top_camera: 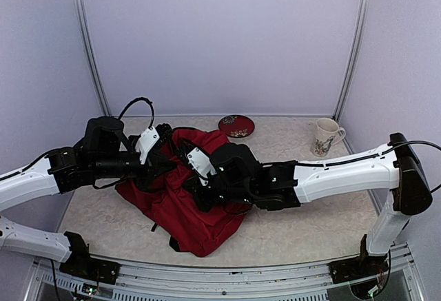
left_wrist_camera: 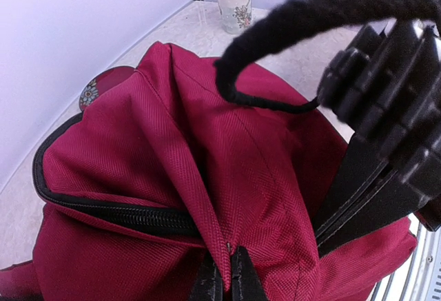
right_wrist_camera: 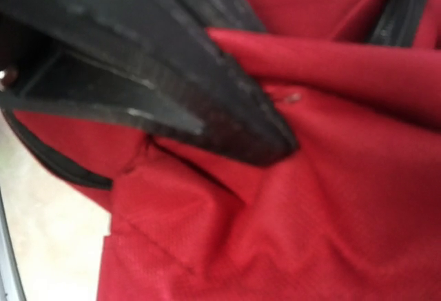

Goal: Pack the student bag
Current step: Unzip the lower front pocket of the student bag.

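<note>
1. The student bag lies crumpled on the desk, between the two arms.
2. The left hand is at the bag's left upper part. Its fingers are together, pinching a raised fold of the bag's red cloth.
3. A black zip curves along the bag's edge just beside that pinched fold.
4. The right hand is over the middle of the bag. Its fingers are together and their tips press against the red cloth. The blurred wrist view does not show whether any cloth is caught between them.
5. A red dish lies just beyond the far edge of the bag.
6. A mug stands upright, well apart from the bag on its far right side.
</note>
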